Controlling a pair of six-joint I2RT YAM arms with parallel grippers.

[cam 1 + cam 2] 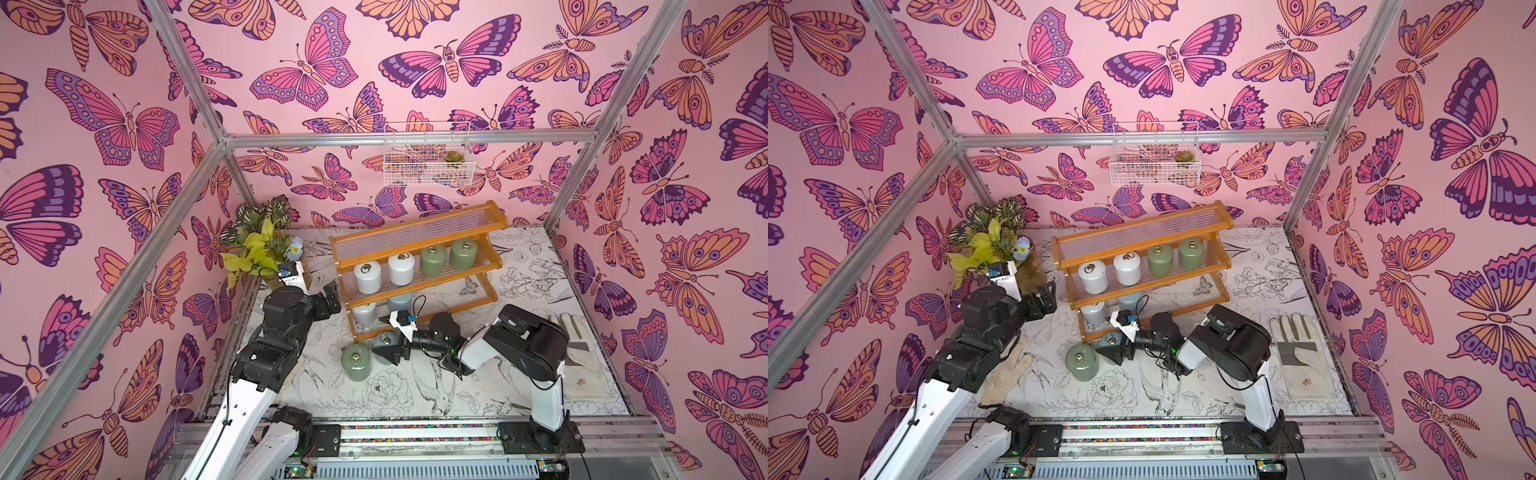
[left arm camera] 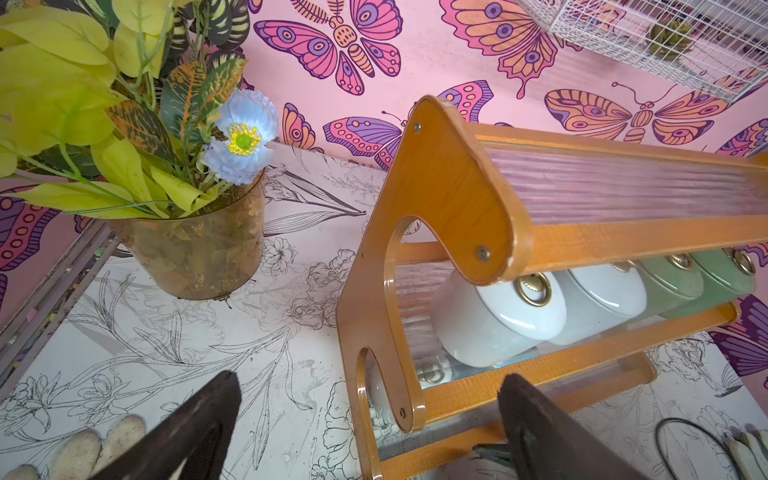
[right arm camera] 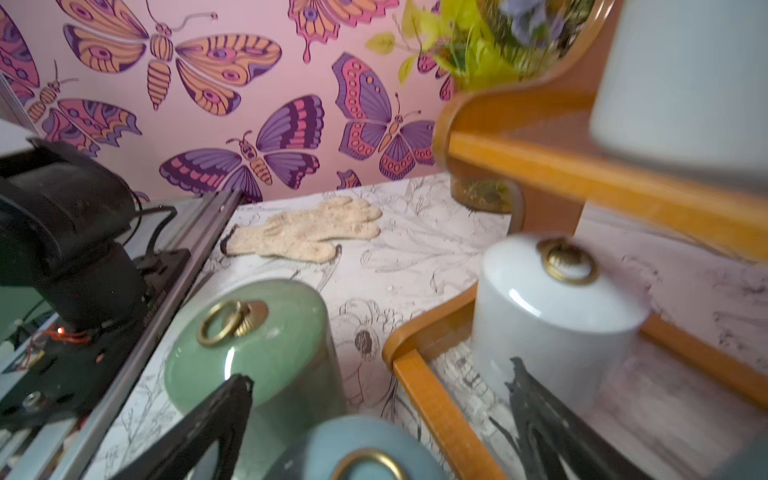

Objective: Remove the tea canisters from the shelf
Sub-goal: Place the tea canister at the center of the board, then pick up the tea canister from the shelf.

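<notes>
The orange shelf (image 1: 419,228) stands at the back of the table. Its middle tier carries two white tea canisters (image 1: 367,276) and two green ones (image 1: 432,259). On the bottom tier are a white canister (image 3: 548,324) and a light blue one (image 1: 400,300). A green canister (image 1: 355,361) and a light blue canister (image 1: 383,341) stand on the table in front of the shelf's left end. My right gripper (image 3: 378,374) is open, its fingers spread on either side of that blue canister (image 3: 365,444). My left gripper (image 2: 370,379) hangs open and empty by the shelf's left end (image 2: 449,187).
A glass vase of leaves and flowers (image 1: 266,249) stands in the back left corner, close to my left arm. A white wire basket (image 1: 428,162) hangs on the back wall. One glove (image 1: 1302,357) lies at the right, another glove (image 1: 1007,374) under my left arm.
</notes>
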